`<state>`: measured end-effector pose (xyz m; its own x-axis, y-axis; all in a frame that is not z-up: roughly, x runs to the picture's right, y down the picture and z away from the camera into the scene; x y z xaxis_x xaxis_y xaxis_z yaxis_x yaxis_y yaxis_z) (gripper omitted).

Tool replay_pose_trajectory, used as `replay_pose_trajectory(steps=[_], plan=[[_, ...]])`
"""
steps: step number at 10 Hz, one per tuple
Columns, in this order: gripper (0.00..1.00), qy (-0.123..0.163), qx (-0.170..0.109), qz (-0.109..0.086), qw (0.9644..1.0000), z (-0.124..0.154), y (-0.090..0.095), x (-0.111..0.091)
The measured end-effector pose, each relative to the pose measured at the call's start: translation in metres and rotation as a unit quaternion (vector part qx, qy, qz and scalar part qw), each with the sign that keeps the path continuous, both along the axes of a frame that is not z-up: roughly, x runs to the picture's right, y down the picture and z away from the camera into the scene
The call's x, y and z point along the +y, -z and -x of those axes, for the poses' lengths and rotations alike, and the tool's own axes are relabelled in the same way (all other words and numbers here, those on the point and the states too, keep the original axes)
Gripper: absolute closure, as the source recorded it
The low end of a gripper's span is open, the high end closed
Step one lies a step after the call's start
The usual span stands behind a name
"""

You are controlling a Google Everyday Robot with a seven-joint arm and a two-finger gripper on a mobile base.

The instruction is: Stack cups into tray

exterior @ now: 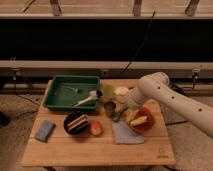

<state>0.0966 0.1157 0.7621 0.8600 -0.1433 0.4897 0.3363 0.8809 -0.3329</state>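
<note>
The gripper sits mid-frame over the cups: white cup, green cup, grey cup, all just right of the green tray. Can't tell its finger state. I'd approach one rim straight down and avoid bumping neighbours.

A blue sponge lies near the wooden table's front-left corner. 1 black bowl of layered cake sits beside an orange fruit. An orange bowl stands behind a grey cloth.

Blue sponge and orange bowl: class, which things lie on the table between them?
In the camera view, between the blue sponge and orange bowl lie the black cake bowl, a small orange item and a grey-blue cloth. The gripper sits behind the arm, near the cups.
</note>
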Motion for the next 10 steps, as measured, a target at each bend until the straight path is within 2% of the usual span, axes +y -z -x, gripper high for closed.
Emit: replay_pose_trajectory(steps=[4,10], plan=[[0.20,0.000,-0.006,-0.016,0.9999,0.012,-0.004,0.016],[0.20,-0.006,-0.010,-0.020,0.9997,0.017,-0.009,0.030]])
